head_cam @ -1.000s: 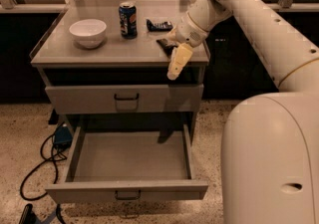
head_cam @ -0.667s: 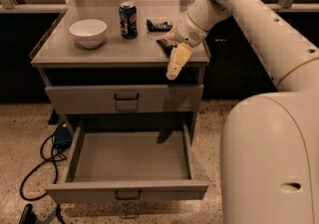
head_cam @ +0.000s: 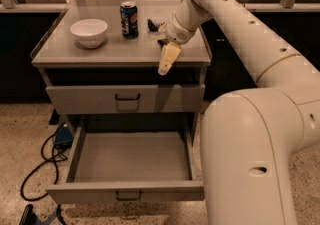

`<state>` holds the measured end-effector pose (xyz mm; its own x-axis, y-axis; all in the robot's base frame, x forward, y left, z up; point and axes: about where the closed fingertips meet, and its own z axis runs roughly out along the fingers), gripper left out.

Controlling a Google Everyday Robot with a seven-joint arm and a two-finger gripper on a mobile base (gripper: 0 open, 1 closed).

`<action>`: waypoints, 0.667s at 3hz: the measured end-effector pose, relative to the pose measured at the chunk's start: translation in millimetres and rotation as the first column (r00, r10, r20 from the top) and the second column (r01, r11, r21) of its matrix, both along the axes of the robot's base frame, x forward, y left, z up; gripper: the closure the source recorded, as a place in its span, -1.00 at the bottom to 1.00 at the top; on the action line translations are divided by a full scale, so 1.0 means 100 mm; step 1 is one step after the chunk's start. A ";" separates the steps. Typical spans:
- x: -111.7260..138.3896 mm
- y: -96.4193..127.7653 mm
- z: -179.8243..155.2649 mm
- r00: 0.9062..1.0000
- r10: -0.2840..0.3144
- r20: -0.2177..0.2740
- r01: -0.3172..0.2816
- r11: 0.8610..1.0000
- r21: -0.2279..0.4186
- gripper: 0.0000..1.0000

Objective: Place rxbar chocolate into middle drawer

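Observation:
My gripper [head_cam: 167, 60] hangs tilted downward over the front right edge of the cabinet top [head_cam: 75, 55], above the drawers. A small dark bit [head_cam: 161, 43] shows right beside the gripper's wrist on the top; it may be the rxbar chocolate, but I cannot tell, nor whether it is held. The middle drawer [head_cam: 125, 192] is pulled fully out below, grey, shallow, with nothing in it.
The upper handled drawer [head_cam: 125, 99] is shut. On the top stand a white bowl [head_cam: 89, 32], a blue soda can [head_cam: 129, 19] and a flat dark packet with light print [head_cam: 153, 24]. My large white arm [head_cam: 260, 134] fills the right side. Cables [head_cam: 42, 166] lie on the floor at left.
The gripper has shifted slightly to the left along the top's front edge. The drawers and the other objects have not moved.

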<state>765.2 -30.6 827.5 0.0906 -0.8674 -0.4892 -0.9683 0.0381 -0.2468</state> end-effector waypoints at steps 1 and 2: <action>0.08 0.02 0.09 0.999 -0.010 0.031 0.009 1.000 0.014 -1.00; 0.08 0.02 0.09 0.999 -0.009 0.030 0.009 1.000 0.014 -1.00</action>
<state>773.0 -28.4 836.1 0.0976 -0.8616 -0.4982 -0.9599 0.0506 -0.2757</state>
